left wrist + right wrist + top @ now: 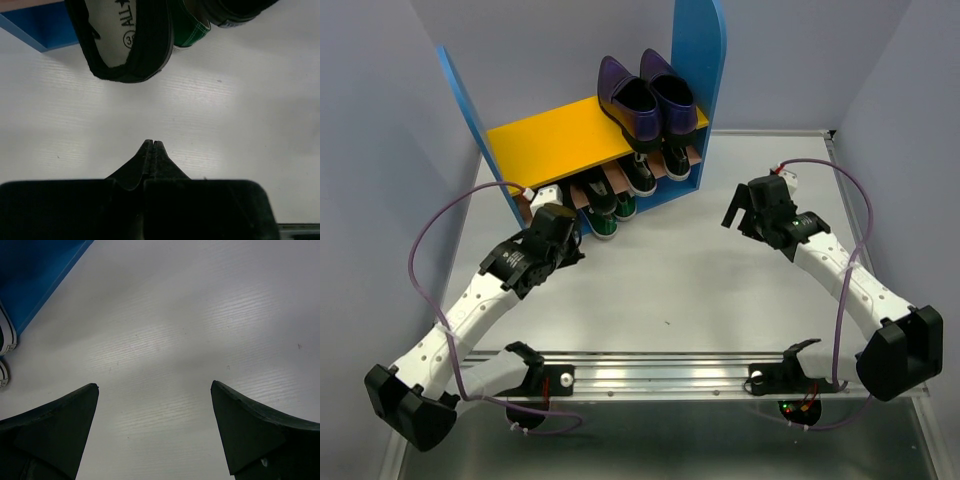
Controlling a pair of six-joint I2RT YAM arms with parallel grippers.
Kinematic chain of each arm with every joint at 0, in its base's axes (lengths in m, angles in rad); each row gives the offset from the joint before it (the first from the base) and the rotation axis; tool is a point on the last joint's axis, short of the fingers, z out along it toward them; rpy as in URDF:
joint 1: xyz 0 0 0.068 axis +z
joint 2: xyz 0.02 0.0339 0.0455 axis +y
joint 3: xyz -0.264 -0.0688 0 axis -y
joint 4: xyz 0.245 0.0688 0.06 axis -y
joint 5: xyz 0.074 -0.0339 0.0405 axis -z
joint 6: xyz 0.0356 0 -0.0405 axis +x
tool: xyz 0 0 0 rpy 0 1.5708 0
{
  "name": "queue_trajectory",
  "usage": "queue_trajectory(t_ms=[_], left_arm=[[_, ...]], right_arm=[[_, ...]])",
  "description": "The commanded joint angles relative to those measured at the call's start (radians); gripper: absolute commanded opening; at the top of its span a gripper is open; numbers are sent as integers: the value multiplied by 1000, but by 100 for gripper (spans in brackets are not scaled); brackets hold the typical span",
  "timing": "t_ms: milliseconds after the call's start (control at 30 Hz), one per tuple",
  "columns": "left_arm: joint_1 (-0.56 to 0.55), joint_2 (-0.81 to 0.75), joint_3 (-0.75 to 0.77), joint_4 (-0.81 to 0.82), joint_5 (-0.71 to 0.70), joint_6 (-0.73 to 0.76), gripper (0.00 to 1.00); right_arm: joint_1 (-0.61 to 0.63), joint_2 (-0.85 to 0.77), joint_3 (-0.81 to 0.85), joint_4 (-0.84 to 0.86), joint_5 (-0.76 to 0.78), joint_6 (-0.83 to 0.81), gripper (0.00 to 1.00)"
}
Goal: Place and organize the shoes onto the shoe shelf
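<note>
1. The shoe shelf (560,135) stands at the far side of the counter (670,275). The purple loafers (645,92) sit as a pair at the right end of its yellow top board. The other shoes line the two levels below, heels outward, with a dark pair (658,168) to the right.
2. The left wrist view shows the black canvas sneaker (127,47) heel-first, its printed insole visible, above the green sneaker (189,24) one level down. Both heels jut past the shelf's front edge over the counter.
3. The left pincer (151,145) is pressed shut with nothing in it. It is well above the counter, near the sneaker's heel but apart from it.
4. I judge the step in hand to be tidying: nudging that heel inward so the row sits flush.
5. To do it well, keep the tips closed as one blunt pusher and meet the middle of the heel. Push straight along the shoe's length, since an off-centre push would likely turn the shoe askew on its board.
6. Push slowly and stop before the shelf itself slides.
7. The right pincer (154,384) is spread wide over bare counter, just off the shelf's blue side panel (35,275) and holding nothing. It is best kept clear, or used to brace that panel.
</note>
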State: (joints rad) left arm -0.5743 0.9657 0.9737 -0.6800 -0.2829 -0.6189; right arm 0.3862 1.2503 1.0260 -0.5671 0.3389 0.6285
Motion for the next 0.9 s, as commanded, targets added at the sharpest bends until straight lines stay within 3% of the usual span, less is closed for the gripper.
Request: queue_trajectory(t_ms=[0,500,867], left_arm=[[46,48,5,83,-99,36,0],[201,211,149,183,-174,229,0],[202,252,230,160,-159,251,0]], right_arm=[[-4,-20,29,42,6,7,100],[-4,-55,16,41,9,11,100],[-4,-75,14,36,15,19,100]])
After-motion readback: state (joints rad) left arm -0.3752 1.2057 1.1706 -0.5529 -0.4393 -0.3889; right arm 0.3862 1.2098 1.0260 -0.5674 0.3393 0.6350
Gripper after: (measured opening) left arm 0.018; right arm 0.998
